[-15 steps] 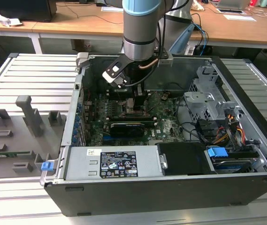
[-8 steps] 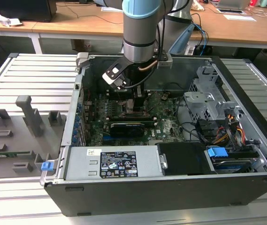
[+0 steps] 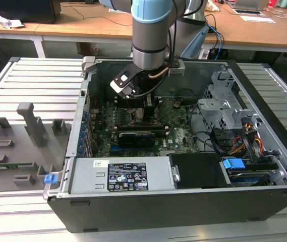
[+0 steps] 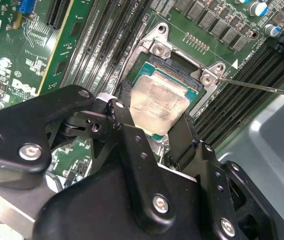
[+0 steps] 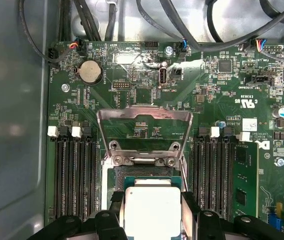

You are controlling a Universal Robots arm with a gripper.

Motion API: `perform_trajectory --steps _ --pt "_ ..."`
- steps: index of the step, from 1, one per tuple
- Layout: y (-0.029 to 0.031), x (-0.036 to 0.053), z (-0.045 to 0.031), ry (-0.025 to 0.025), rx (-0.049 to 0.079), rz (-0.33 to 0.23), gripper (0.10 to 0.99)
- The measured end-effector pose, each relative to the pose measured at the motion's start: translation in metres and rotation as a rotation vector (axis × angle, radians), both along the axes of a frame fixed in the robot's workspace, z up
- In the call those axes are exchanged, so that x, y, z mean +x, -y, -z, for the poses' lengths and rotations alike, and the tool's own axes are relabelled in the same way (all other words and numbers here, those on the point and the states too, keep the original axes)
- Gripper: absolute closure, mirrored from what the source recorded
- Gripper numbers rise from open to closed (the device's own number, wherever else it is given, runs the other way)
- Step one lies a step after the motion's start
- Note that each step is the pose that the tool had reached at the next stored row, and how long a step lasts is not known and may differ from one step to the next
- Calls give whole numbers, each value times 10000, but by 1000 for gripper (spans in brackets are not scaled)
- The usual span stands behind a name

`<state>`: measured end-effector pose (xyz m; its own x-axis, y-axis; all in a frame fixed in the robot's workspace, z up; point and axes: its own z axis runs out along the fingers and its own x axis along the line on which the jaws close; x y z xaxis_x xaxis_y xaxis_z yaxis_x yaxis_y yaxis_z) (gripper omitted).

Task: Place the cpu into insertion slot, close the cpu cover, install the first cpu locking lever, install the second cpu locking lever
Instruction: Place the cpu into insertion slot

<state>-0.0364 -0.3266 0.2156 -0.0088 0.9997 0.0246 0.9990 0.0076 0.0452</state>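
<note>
My gripper (image 4: 154, 111) is shut on the cpu (image 4: 159, 102), a flat square chip with a dull silver top, one black finger (image 4: 125, 102) on each of two opposite sides. The chip sits right over the insertion slot (image 4: 177, 64), the silver-rimmed socket on the green board; I cannot tell whether it rests in it. In the first wrist view the cpu (image 5: 151, 207) lies between the fingers (image 5: 189, 202) at the slot (image 5: 132, 176). Behind the slot the cpu cover (image 5: 144, 116) stands swung open. A thin locking lever (image 4: 261, 86) sticks out sideways. In the exterior view the gripper (image 3: 146, 110) reaches down inside the computer case.
Black memory slots (image 5: 72, 175) flank the socket on both sides. A black card (image 3: 135, 136) lies across the board. The case walls (image 3: 82, 126), a drive cage (image 3: 229, 108) and loose cables (image 3: 244, 141) hem in the arm. A grey fixture tray (image 3: 17, 146) lies on the exterior view's left.
</note>
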Motion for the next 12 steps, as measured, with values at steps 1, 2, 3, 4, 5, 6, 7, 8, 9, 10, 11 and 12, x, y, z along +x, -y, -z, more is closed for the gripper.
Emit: perform_trajectory --steps 1,2,3,4,5,6,7,8,9,10,11,12 --pt "-2 0 8 0 0 1 545" --pt "-4 0 18 0 0 4 545" --pt "-6 0 25 0 0 7 545" --pt "-11 -1 32 -1 -1 22 545" --pt "-14 -1 36 -1 -1 31 545" --pt "-20 0 45 -1 -1 53 545" --pt "-21 0 52 0 1 97 545" --pt "-22 0 59 0 0 153 545" --pt "-23 0 64 -1 0 160 545" --pt "-24 0 67 0 0 161 545" --pt "-26 0 73 0 1 161 545" --pt "-30 -1 78 0 -1 163 545"
